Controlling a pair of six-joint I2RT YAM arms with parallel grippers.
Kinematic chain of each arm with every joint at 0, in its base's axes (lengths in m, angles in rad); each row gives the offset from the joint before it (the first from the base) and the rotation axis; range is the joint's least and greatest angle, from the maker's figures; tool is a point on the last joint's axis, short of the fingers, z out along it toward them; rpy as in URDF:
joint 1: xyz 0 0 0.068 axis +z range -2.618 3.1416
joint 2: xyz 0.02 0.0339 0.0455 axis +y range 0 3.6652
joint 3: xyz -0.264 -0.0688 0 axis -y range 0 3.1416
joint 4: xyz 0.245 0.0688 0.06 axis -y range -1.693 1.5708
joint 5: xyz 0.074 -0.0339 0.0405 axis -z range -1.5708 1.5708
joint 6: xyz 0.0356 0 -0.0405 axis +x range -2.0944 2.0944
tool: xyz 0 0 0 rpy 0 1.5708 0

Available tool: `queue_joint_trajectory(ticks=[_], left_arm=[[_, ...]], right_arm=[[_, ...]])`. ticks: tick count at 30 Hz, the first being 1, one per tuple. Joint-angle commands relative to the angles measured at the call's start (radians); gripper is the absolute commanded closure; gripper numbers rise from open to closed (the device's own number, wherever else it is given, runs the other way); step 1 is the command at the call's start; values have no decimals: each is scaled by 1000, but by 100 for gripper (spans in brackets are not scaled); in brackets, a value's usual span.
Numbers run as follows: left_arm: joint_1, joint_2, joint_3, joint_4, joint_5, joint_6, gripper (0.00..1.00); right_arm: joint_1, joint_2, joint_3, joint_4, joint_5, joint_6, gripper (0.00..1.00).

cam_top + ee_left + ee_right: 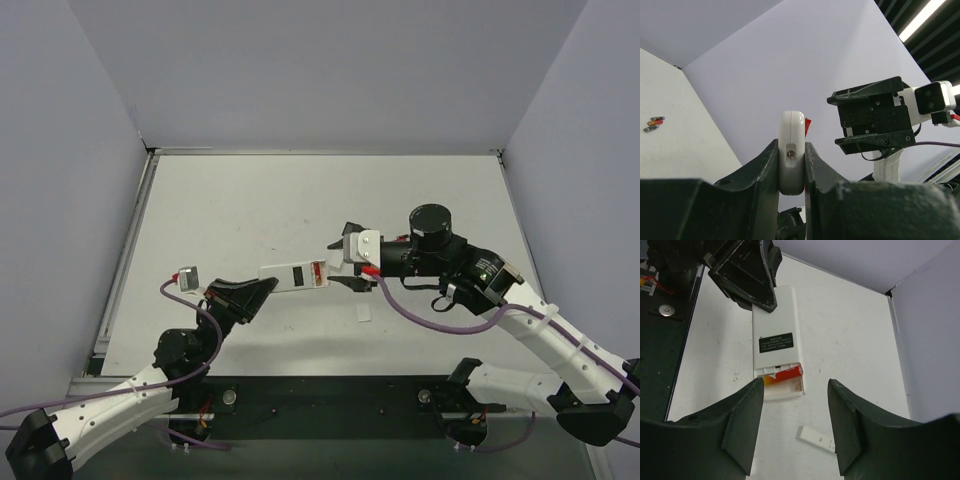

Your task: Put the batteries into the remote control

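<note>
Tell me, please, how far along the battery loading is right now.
Done: the cover lies off on the table, and one red battery sits in the opened remote control. In hand: the left end effector clamps the remote; the right end effector is open and empty. Left: the second slot looks empty, and spare batteries lie on the table.

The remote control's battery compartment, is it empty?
No: in the right wrist view one red battery lies in the open compartment of the remote control.
</note>
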Motion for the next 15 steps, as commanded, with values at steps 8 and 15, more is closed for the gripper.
queue_joint_trajectory(ticks=[8,15], left_arm=[[0,15,-83,47,37,-6,100],[0,6,-87,47,37,-8,100]], right_arm=[[140,49,41,-95,198,-322,56],[150,65,37,-94,241,-345,60]])
